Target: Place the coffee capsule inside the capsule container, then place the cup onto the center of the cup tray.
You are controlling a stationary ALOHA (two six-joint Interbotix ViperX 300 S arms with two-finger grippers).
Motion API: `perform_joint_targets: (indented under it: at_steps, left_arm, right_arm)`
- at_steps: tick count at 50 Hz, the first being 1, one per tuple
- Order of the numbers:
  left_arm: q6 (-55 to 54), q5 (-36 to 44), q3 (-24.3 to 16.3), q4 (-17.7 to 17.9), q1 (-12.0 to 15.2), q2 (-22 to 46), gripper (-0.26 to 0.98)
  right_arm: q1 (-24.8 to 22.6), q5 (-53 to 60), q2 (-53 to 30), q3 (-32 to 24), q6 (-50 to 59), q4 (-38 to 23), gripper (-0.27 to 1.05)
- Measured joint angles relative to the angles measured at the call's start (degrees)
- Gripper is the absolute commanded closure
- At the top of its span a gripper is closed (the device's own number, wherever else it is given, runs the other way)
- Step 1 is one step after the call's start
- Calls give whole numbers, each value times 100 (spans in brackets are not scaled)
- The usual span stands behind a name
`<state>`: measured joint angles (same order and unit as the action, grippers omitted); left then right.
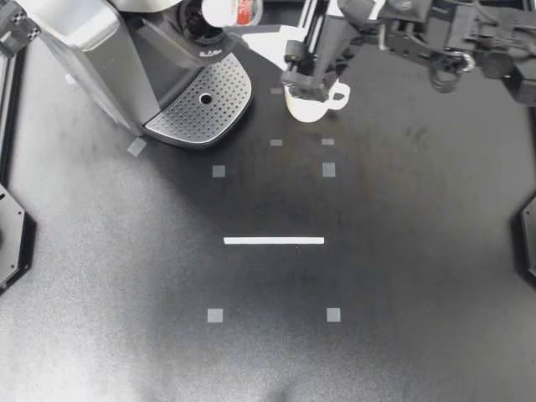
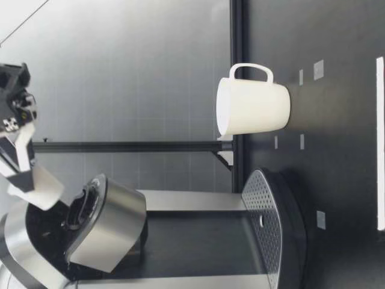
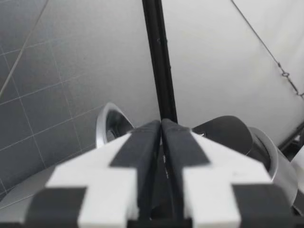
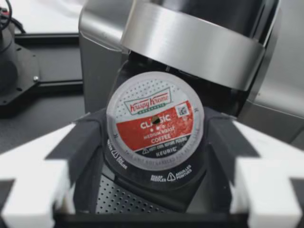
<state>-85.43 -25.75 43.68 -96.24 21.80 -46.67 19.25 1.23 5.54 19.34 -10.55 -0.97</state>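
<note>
My right gripper (image 1: 228, 10) is shut on the coffee capsule (image 1: 236, 10), a white pod with a red label. It holds the pod in the air just beside the open capsule container (image 1: 199, 22) on top of the coffee machine. In the right wrist view the capsule (image 4: 154, 121) sits foil-up between both fingers. In the low view the capsule (image 2: 43, 189) hangs slightly above the raised lid (image 2: 108, 226). The white cup (image 1: 314, 105) stands upright on the table beside the perforated cup tray (image 1: 205, 105), under my right arm. My left gripper (image 3: 160, 137) is shut on nothing behind the machine.
A white tape line (image 1: 274, 241) and small grey squares (image 1: 328, 170) mark the black table in front of the machine. A black frame post (image 2: 236, 72) rises behind the cup. My left arm (image 1: 17, 29) shows only at the far back corner.
</note>
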Motion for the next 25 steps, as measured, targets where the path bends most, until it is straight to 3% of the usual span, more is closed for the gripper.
perform_joint_targets:
  at_steps: [25]
  left_arm:
    - [0,-9,18,0,-9,-18,54]
  right_arm:
    - [79,-114,-396,-237,-123,-26,23]
